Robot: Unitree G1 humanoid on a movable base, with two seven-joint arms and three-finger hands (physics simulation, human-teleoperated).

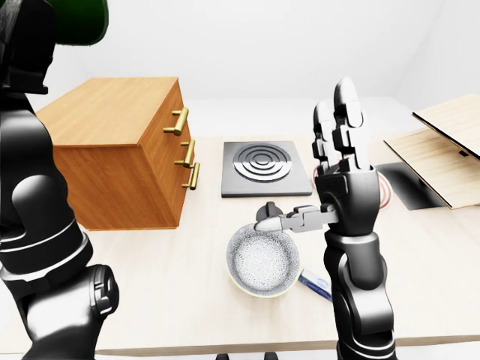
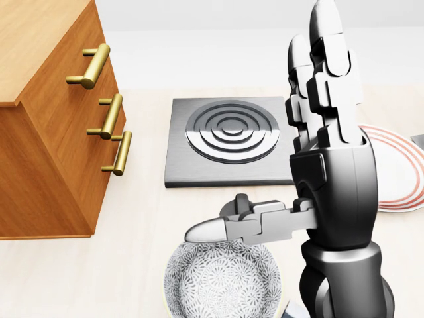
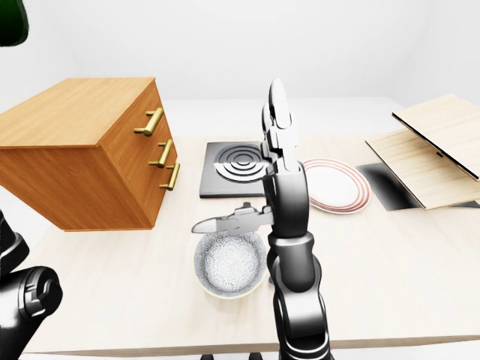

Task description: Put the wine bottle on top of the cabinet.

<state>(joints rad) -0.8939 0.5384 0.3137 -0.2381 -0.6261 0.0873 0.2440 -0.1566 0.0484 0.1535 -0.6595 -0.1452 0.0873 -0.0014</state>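
Note:
The green wine bottle (image 1: pixel 81 16) shows only as a dark green patch at the top left corner of the left-eye view, high above the wooden cabinet (image 1: pixel 112 112). My left hand (image 1: pixel 26 26) is up there against it, shut on it, with the fingers mostly cut off by the view's edge. The cabinet stands at the left of the table, three brass handles (image 2: pixel 106 116) on its face, its top bare. My right hand (image 1: pixel 304 161) is open over the patterned bowl (image 2: pixel 222 281), fingers (image 2: pixel 328 59) straight up and thumb pointing left.
A grey hob plate (image 2: pixel 228 132) with rings lies right of the cabinet. A red-rimmed white plate (image 3: pixel 336 184) sits farther right, and tilted wooden boards (image 3: pixel 435 146) lie at the right edge. A small blue item (image 1: pixel 315 283) lies beside the bowl on the pale table (image 3: pixel 135 292).

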